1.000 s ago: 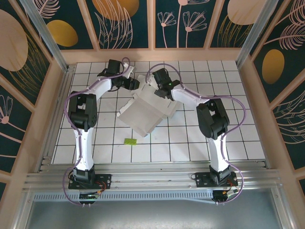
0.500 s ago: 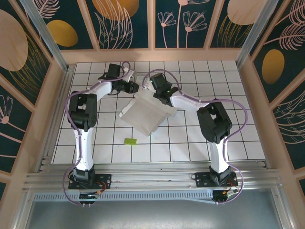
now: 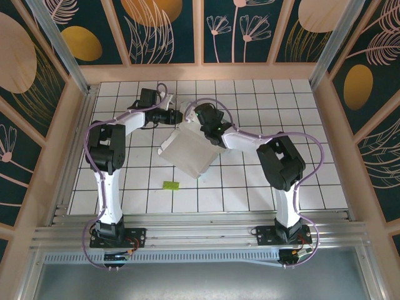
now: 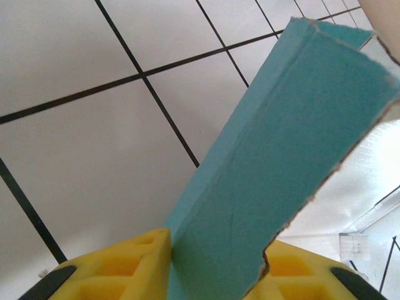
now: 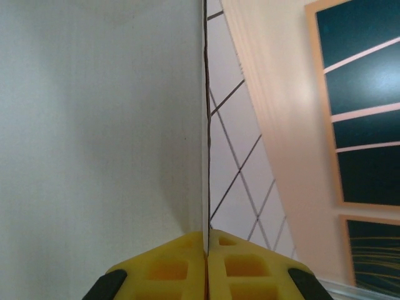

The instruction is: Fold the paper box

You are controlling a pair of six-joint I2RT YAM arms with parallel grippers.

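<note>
The paper box [image 3: 187, 152] lies partly folded in mid-table, white side up, its far edge lifted between the two arms. My left gripper [image 3: 175, 116] is at the box's far left corner. In the left wrist view a teal flap [image 4: 294, 144] rises from between the yellow fingers [image 4: 112, 275] of that gripper [image 4: 215, 265], which is part open around it. My right gripper [image 3: 191, 125] holds the far edge from the right. In the right wrist view its gripper [image 5: 205, 240] is shut on the thin card edge, with the white panel [image 5: 94, 125] to the left.
A small yellow-green scrap [image 3: 170, 185] lies on the tiles in front of the box. Wooden walls with dark panels [image 3: 200, 69] close the far side and both sides of the tiled table [image 3: 294, 125].
Both grippers have shifted a little and turned. The left gripper has partly closed around the teal flap.
</note>
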